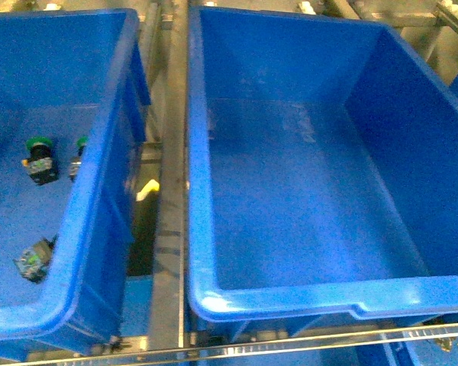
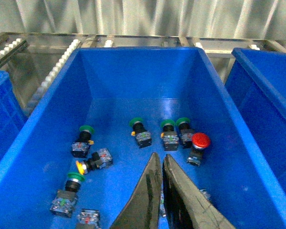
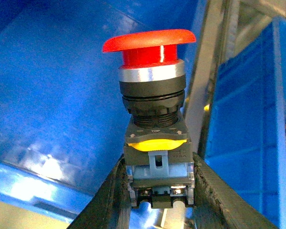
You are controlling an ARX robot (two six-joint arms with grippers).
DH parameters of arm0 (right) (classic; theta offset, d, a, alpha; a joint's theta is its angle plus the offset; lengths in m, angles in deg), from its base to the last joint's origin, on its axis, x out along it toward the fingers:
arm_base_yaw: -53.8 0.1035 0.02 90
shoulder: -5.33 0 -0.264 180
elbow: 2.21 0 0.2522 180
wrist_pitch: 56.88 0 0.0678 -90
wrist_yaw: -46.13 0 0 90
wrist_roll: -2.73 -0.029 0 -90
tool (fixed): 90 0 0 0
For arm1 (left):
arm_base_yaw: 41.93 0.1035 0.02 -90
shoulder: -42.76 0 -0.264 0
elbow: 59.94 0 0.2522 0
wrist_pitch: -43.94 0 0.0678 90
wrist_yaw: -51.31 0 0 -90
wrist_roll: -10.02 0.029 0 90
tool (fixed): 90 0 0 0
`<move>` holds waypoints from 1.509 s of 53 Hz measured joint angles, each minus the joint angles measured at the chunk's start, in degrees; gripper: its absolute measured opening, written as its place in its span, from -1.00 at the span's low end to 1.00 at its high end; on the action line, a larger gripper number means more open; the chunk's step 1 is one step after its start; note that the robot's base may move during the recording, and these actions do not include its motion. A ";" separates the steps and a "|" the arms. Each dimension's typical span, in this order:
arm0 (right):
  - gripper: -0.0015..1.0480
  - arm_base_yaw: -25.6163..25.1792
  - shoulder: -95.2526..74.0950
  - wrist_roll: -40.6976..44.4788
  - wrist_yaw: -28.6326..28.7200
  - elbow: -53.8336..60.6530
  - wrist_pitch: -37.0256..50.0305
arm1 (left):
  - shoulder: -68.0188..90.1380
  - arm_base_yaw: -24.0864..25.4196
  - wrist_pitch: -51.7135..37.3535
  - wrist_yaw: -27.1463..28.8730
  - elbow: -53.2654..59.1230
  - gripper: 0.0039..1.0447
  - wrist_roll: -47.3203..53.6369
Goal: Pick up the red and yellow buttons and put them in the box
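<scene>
My right gripper [image 3: 157, 188] is shut on the red button [image 3: 150, 45], held upright by its clear-grey contact block, with blue bin walls behind it. A large deep blue bin fills the right of the front view and has nothing inside; the box is the next bin to its right, out of that view, with a yellow button in it. My left gripper [image 2: 158, 160] is shut with nothing in it, hanging over the floor of the blue bin [image 2: 219, 95] left of the empty one. In that bin a second red button [image 2: 200, 140] lies just to one side of the tips, and a yellow button [image 2: 79, 167] lies on its side further off. Neither arm shows in the front view.
Several green-capped buttons [image 2: 137, 123] are scattered over the same bin floor; some also show in the front view [image 1: 38, 145]. A metal rail gap [image 1: 168, 152] separates the two bins in the front view. Roller conveyor tracks [image 2: 57, 67] run behind.
</scene>
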 joint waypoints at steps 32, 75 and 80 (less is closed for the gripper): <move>-0.48 0.85 -1.14 -0.13 0.35 0.04 0.83 | -0.02 0.00 0.04 -0.07 0.00 -0.96 0.04; -0.48 3.74 -1.81 -2.67 -0.11 0.17 3.43 | -0.02 0.09 0.02 -0.11 0.00 0.63 0.28; -0.48 3.74 -1.81 -2.64 -0.09 0.17 3.41 | -0.02 0.09 0.02 -0.11 0.00 0.35 0.26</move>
